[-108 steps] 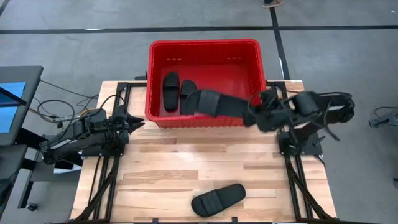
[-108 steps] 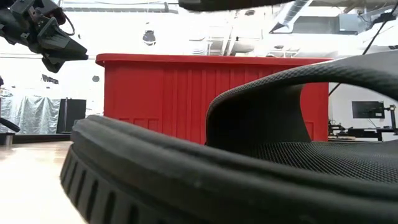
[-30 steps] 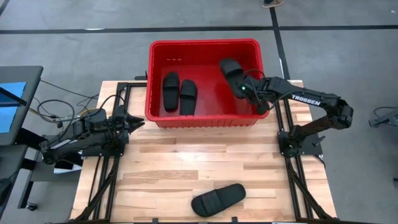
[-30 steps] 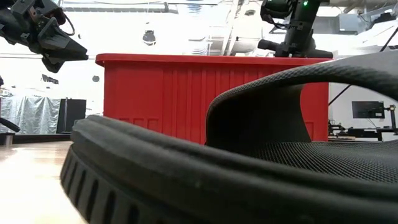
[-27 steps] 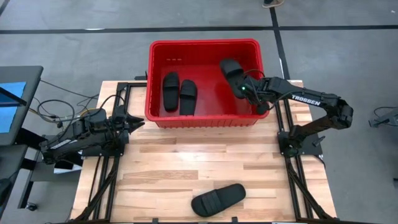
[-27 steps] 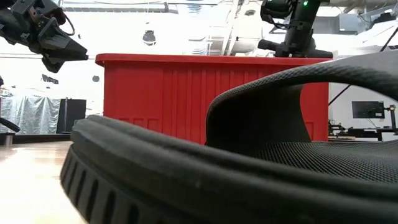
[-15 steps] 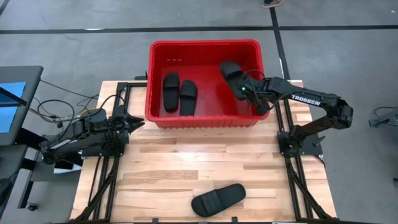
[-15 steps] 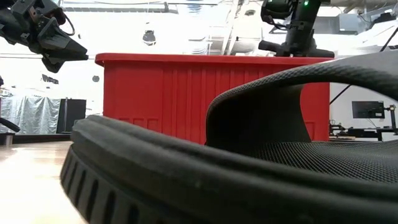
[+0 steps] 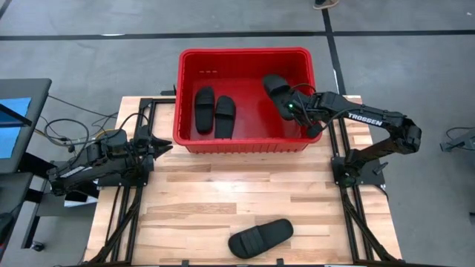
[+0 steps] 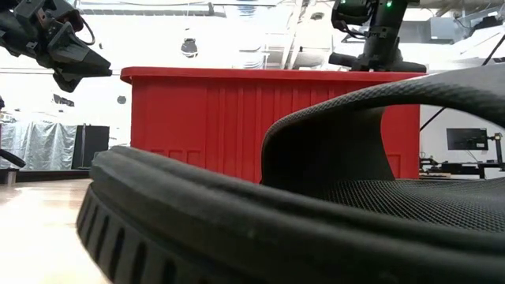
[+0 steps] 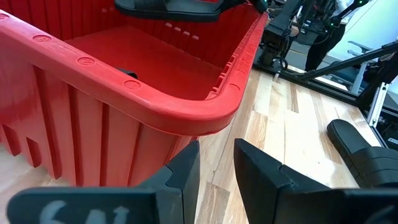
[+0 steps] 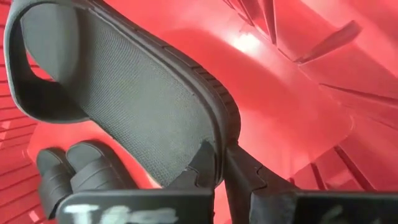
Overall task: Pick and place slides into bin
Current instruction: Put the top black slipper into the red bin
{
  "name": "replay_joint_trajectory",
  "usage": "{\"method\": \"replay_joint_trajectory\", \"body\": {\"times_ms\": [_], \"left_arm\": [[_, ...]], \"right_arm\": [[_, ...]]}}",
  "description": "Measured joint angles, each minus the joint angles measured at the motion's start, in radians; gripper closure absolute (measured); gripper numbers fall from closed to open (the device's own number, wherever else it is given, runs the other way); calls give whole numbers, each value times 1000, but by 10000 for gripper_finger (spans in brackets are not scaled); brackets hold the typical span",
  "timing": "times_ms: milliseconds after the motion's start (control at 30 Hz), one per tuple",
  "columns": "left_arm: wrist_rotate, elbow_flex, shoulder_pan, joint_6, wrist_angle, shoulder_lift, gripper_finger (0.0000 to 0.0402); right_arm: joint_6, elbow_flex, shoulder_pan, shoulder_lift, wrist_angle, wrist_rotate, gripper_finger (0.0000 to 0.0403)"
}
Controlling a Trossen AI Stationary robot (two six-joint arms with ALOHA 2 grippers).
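Table (image 9: 223, 193) mostly bare; right tool (image 9: 288, 108) holds slide (image 9: 276, 87) over bin (image 9: 243, 53)

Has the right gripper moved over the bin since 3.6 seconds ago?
Yes. The right gripper, shut on a matte black slide sandal, went from the big red plastic bin's front wall toward its back right corner.

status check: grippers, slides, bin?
Right gripper shut on third slide over bin. Left gripper idle beside bin, open. Two slides binned; fourth slide on table.
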Motion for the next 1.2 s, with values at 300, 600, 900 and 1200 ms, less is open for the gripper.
{"method": "replay_joint_trajectory", "body": {"times_ms": [300, 600, 900, 1200], "left_arm": [[0, 0, 0, 0, 0, 0, 313], [0, 0, 0, 0, 0, 0, 313], [0, 0, 0, 0, 0, 0, 313], [0, 0, 0, 0, 0, 0, 313]], "right_arm": [[7, 0, -14, 0, 4, -19, 352], [7, 0, -14, 0, 10, -4, 336], [-158, 0, -41, 0, 63, -1, 335], [-713, 0, -119, 0, 350, -92, 336]]}}
